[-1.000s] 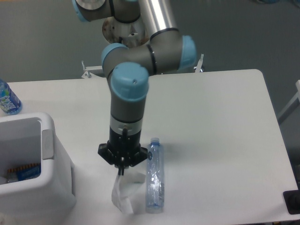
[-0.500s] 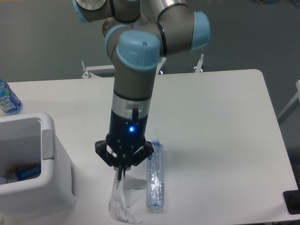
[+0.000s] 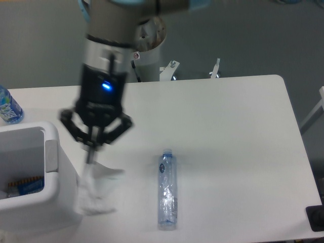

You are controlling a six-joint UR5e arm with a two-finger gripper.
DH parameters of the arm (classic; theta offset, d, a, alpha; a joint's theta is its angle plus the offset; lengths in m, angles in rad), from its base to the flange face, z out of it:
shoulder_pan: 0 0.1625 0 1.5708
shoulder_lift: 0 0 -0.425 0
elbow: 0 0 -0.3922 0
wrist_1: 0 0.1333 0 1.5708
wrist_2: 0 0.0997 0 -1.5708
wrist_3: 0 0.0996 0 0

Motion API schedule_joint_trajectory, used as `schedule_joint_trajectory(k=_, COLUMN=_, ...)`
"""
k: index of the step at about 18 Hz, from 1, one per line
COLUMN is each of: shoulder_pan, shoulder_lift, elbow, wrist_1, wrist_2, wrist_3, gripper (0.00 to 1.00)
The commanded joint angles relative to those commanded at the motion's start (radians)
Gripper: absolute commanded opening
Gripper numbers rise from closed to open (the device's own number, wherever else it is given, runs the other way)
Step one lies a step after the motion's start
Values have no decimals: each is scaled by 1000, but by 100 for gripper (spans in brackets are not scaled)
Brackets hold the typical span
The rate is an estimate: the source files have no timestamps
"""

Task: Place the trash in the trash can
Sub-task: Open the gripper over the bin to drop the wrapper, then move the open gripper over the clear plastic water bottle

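Note:
My gripper (image 3: 91, 156) is shut on the top of the crumpled white plastic wrapper (image 3: 95, 192) and holds it hanging in the air, just right of the white trash can (image 3: 50, 195) at the left edge. The wrapper's lower end hangs beside the bin's right wall. The long clear crinkled bottle (image 3: 167, 190) with a bluish cap lies on the white table (image 3: 228, 142), to the right of the gripper and apart from it.
A blue-labelled water bottle (image 3: 8, 106) stands at the far left edge behind the bin. Inside the bin lie a blue item and an orange-brown strip (image 3: 25, 185). The robot's base (image 3: 149, 50) is behind the table's back edge.
The arm has lifted and swung left toward the bin, carrying the wrapper off the table. The clear bottle has stayed where it was.

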Motion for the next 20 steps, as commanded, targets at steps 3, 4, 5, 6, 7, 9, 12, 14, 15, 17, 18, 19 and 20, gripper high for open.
schedule_joint_trajectory(k=3, shoulder_pan=-71, shoulder_lift=-11, elbow=-14, wrist_1=0, wrist_2=-2, wrist_3=-9, gripper=0)
schedule_joint_trajectory(k=4, shoulder_pan=-91, shoulder_lift=-12, elbow=-23, wrist_1=0, wrist_2=-2, wrist_3=-9, gripper=0)
schedule_joint_trajectory(k=5, shoulder_pan=-103, shoulder_lift=-12, elbow=-31, wrist_1=0, wrist_2=-2, wrist_3=-9, gripper=0)
schedule_joint_trajectory(k=6, shoulder_pan=-112, shoulder_lift=-12, elbow=-41, wrist_1=0, wrist_2=-2, wrist_3=-8, gripper=2)
schedule_joint_trajectory(k=7, shoulder_pan=-120, shoulder_lift=-9, elbow=-55, wrist_1=2, wrist_2=-2, wrist_3=-5, gripper=12)
schedule_joint_trajectory(k=9, shoulder_pan=-125, shoulder_lift=-6, elbow=-69, wrist_1=6, wrist_2=3, wrist_3=8, gripper=81)
schedule_joint_trajectory(k=12, shoulder_pan=-121, shoulder_lift=0, elbow=-64, wrist_1=5, wrist_2=6, wrist_3=14, gripper=100)
schedule_joint_trajectory(k=14, shoulder_pan=-118, shoulder_lift=2, elbow=-60, wrist_1=3, wrist_2=6, wrist_3=14, gripper=100)
schedule_joint_trajectory(k=15, shoulder_pan=-117, shoulder_lift=5, elbow=-60, wrist_1=3, wrist_2=6, wrist_3=14, gripper=100)
schedule_joint_trajectory(k=17, shoulder_pan=-93, shoulder_lift=20, elbow=-67, wrist_1=3, wrist_2=8, wrist_3=14, gripper=100)
schedule_joint_trajectory(k=18, shoulder_pan=-53, shoulder_lift=34, elbow=-77, wrist_1=0, wrist_2=8, wrist_3=14, gripper=100)
schedule_joint_trajectory(k=19, shoulder_pan=-8, shoulder_lift=47, elbow=-101, wrist_1=2, wrist_2=8, wrist_3=14, gripper=100)
schedule_joint_trajectory(k=20, shoulder_pan=38, shoulder_lift=63, elbow=-121, wrist_1=2, wrist_2=8, wrist_3=14, gripper=100)
